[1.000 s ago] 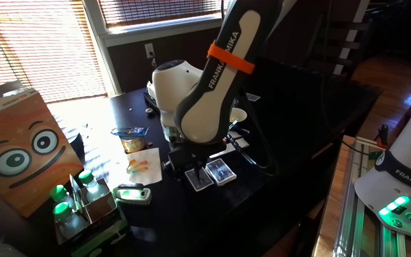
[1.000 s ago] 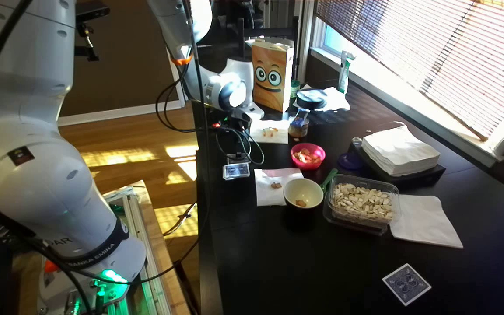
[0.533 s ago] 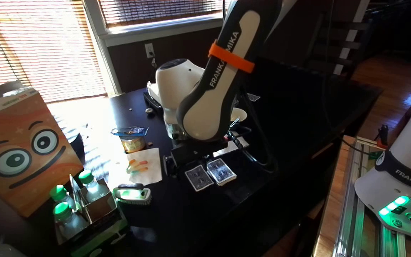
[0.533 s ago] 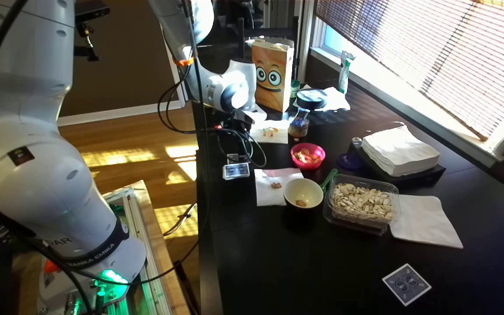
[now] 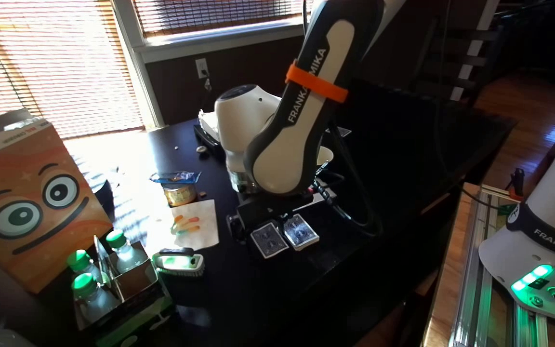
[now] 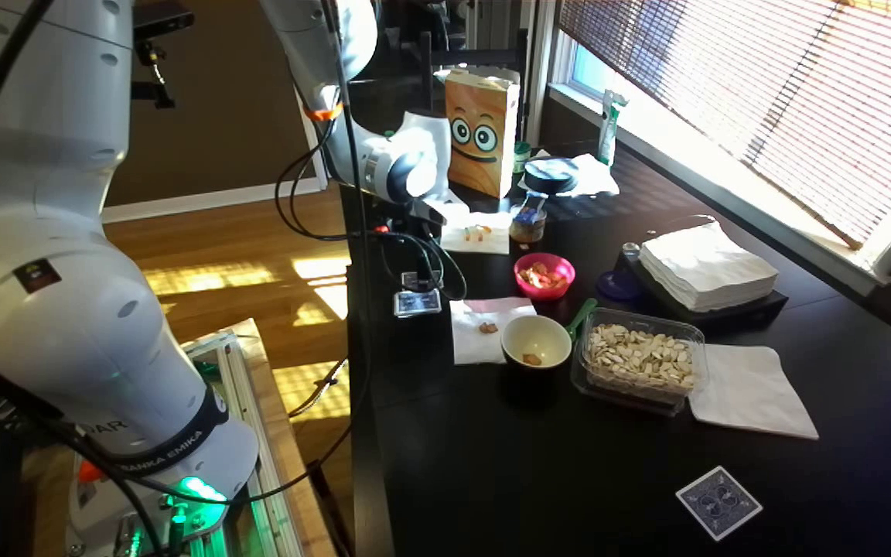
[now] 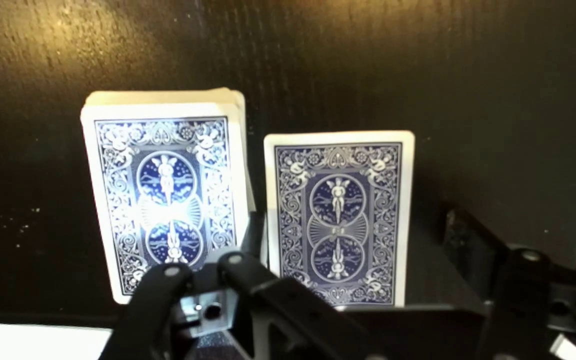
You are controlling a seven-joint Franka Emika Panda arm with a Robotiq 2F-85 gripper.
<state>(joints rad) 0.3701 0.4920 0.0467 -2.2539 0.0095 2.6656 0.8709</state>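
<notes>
A sunlit dark table (image 6: pixel 492 472) was crowded around the robot arm (image 5: pixel 280 161). An orange cereal box (image 5: pixel 41 193) with a cartoon face stood by a carton (image 5: pixel 135 284) of green-capped bottles (image 5: pixel 95 303), while a brush (image 5: pixel 178 262) and a napkin (image 5: pixel 205 236) scattered with gummy candy (image 5: pixel 191 220) lay nearer the gripper (image 7: pixel 358 232). In an exterior view, a pink bowl (image 6: pixel 544 292), a cream-lined bowl (image 6: pixel 546 339) and a clear tub (image 6: pixel 627 396) of pale seeds (image 6: pixel 639 352) were set out farther along, and a lone card (image 6: pixel 719 503) lay face down well apart from them. A black cable (image 6: pixel 343 89) hung across the view of the arm. Below the gripper, a playing card (image 7: pixel 340 220) rested on the table just beside a deck (image 7: pixel 168 195), whose raised stack hemmed in one long side. The jaws stood spread, one at the narrow gap between deck and card, the other past the card's opposite edge, with the card ungripped between them; whether either touched the table could not be told from the wrist view. The card showed a dark blue back with winged figures in mirrored circles and a pale border, its near end hidden by the gripper's frame. The deck flared white at its middle, with lower cards peeking out at its edges.
</notes>
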